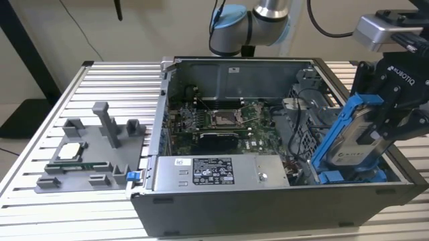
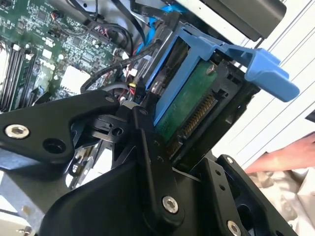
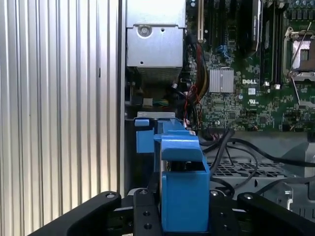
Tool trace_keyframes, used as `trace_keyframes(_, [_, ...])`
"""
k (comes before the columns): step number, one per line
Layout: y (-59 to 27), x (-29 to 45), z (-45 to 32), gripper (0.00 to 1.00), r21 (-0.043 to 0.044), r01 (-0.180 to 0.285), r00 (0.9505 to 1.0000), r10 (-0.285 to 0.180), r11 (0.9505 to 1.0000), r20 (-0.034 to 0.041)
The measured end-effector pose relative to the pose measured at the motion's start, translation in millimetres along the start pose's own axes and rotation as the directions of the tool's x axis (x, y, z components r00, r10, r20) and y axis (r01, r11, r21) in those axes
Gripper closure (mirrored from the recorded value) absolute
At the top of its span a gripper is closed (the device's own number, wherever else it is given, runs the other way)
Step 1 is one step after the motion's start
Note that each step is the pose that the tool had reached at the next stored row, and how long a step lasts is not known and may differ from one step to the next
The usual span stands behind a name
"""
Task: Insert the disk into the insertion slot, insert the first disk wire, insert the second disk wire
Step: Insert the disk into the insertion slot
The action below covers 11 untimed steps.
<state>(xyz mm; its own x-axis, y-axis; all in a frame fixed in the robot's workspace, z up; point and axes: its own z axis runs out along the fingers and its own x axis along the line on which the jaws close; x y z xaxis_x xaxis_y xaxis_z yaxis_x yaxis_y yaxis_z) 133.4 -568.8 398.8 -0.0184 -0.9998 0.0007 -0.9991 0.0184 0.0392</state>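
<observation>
My gripper [image 1: 379, 125] is shut on the disk [image 1: 354, 140], a silver drive with a white label in a bright blue carrier. The disk stands steeply tilted at the exterior view's right, inside the open computer case. Its lower end sits at the blue tabs of the insertion slot [image 1: 345, 176], beside the grey perforated cage [image 1: 314, 133]. In the second wrist view the disk's green board and connector [image 2: 194, 105] show between my black fingers [image 2: 147, 147]. The first wrist view looks along the blue carrier [image 3: 183, 182] toward the slot's blue tabs [image 3: 146, 138]. Black wires [image 3: 236, 150] lie over the cage.
A grey labelled power-supply box [image 1: 218, 170] fills the case's front, with the motherboard [image 1: 221, 120] behind it. A grey fixture [image 1: 87, 155] with small parts lies on the slatted table [image 1: 33, 211] at the exterior view's left. A person's hand [image 2: 278, 157] rests outside the case.
</observation>
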Motion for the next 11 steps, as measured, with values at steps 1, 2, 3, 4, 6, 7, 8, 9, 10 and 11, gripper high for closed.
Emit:
trace_keyframes(1, [0.1, -0.4, 1.1, 1.0, -0.0001, 0.0, 1.0, 0.0, 1.0, -0.0001])
trace_keyframes(2, [0.1, -0.8, 2.7, 1.0, -0.0002, 0.0, 1.0, 0.0, 1.0, -0.0001])
trace_keyframes(3, [0.1, -1.2, 4.4, 1.0, -0.0002, -0.001, 1.0, 0.001, 1.0, -0.0002])
trace_keyframes(4, [0.1, -1.6, 6.2, 1.0, -0.0001, -0.001, 1.0, 0.001, 1.0, -0.0004])
trace_keyframes(6, [0.0, -2.1, 9.9, 1.0, -0.0002, -0.001, 1.0, 0.001, 1.0, -0.0005])
trace_keyframes(7, [-0.1, -2.3, 11.7, 1.0, -0.0002, -0.001, 1.0, 0.001, 1.0, -0.0004])
trace_keyframes(8, [-0.2, -2.4, 13.4, 1.0, -0.0002, -0.001, 1.0, 0.001, 1.0, -0.0002])
trace_keyframes(9, [-0.2, -2.6, 15.3, 1.0, -0.0002, -0.001, 1.0, 0.001, 1.0, -0.0002])
trace_keyframes(10, [-0.3, -2.7, 17.2, 1.0, -0.0002, -0.001, 1.0, 0.001, 1.0, 0.0002])
trace_keyframes(11, [-0.4, -2.8, 18.4, 1.0, -0.0002, -0.001, 1.0, 0.001, 1.0, -0.0002])
